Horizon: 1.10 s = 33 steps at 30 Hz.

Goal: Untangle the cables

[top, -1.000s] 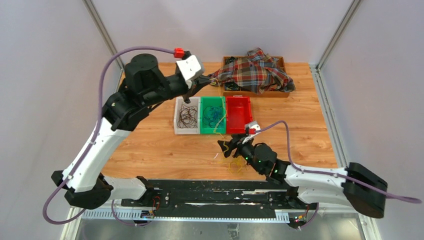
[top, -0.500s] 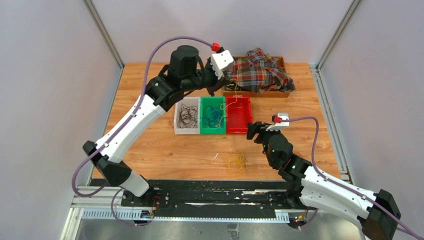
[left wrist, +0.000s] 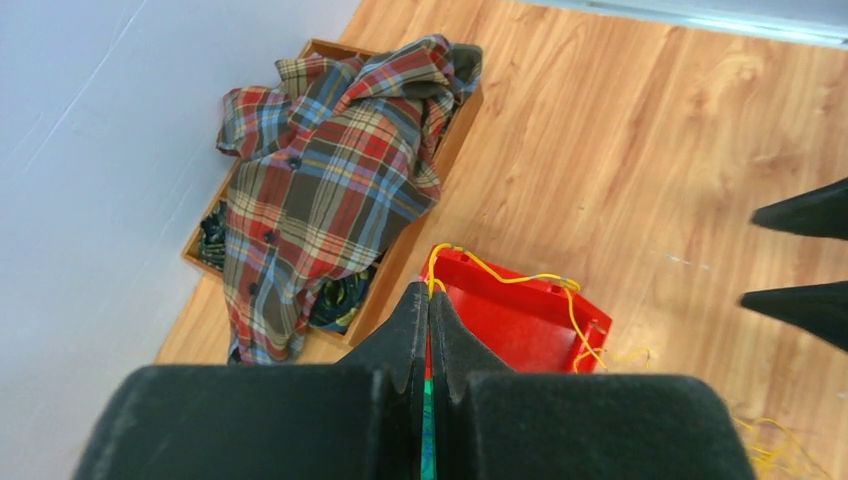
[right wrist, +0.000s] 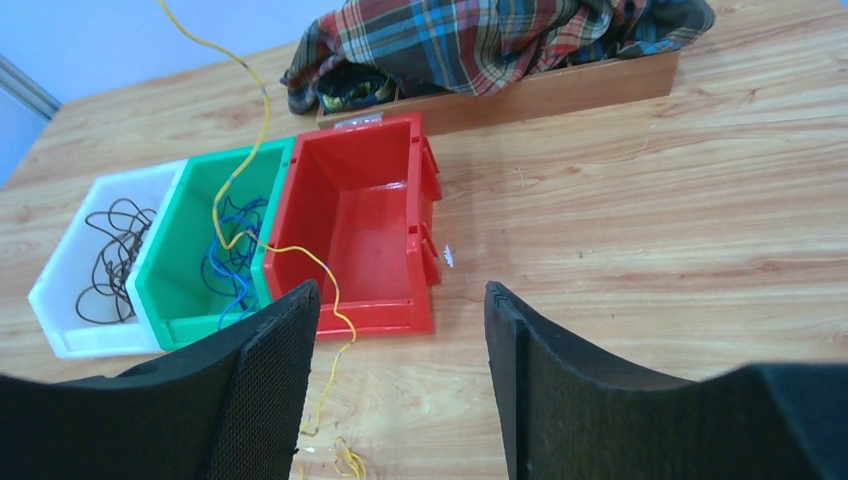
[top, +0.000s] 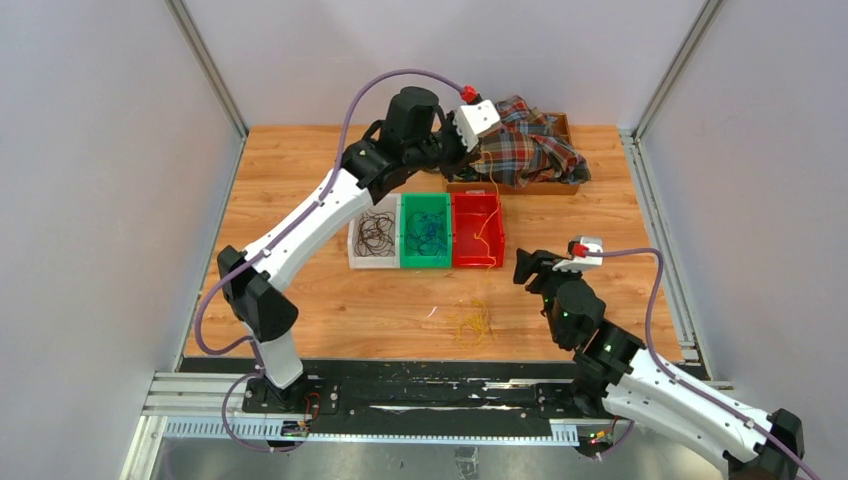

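My left gripper (left wrist: 429, 292) is shut on a thin yellow cable (left wrist: 520, 279) above the far end of the red bin (top: 466, 243). The cable (top: 487, 225) hangs from it, runs through the red bin and over its near rim. It ends short of a small yellow tangle (top: 472, 323) on the table. Dark cables (top: 374, 232) lie in the white bin and blue cables (top: 427, 230) in the green bin. My right gripper (top: 525, 268) is open and empty, low over the table to the right of the red bin. The yellow tangle (right wrist: 345, 455) lies to its left.
A wooden tray (top: 560, 184) at the back right holds a crumpled plaid shirt (top: 525, 140) with dark items under it. The white bin (right wrist: 60, 290), green bin (right wrist: 165, 305) and red bin (right wrist: 400, 315) stand side by side mid-table. Grey walls close in the table.
My left arm swung right from the green bin's far end to the red bin's far end, trailing the yellow cable. My right arm pulled back to the right, away from the tangle, jaws slightly narrower.
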### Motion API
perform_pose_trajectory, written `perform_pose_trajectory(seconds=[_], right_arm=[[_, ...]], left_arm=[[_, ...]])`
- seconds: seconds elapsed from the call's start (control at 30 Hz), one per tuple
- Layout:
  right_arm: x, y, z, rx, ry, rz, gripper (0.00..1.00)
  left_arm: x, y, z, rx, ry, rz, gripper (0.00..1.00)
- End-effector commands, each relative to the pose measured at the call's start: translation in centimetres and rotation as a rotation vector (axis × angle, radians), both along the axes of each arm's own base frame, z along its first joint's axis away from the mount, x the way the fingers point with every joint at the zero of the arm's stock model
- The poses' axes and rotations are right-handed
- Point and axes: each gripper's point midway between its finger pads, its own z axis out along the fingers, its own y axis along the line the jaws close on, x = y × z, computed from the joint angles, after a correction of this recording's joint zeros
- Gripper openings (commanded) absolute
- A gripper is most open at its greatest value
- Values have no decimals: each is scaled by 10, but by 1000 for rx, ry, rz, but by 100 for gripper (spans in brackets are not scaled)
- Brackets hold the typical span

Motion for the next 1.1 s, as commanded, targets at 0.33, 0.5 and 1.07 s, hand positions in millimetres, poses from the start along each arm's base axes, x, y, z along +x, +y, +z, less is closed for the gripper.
perform_pose_trajectory(seconds=[0.33, 0.5, 1.07], right_arm=[[-6, -20, -28, -14, 61, -73, 58], [-6, -17, -31, -21, 73, -56, 57], [-12, -29, -30, -22, 112, -104, 53]], left_arm=[[62, -11, -1, 54, -204, 132, 0], [46, -18, -29, 70, -96, 77, 0], [4, -56, -179, 215, 227, -40, 0]])
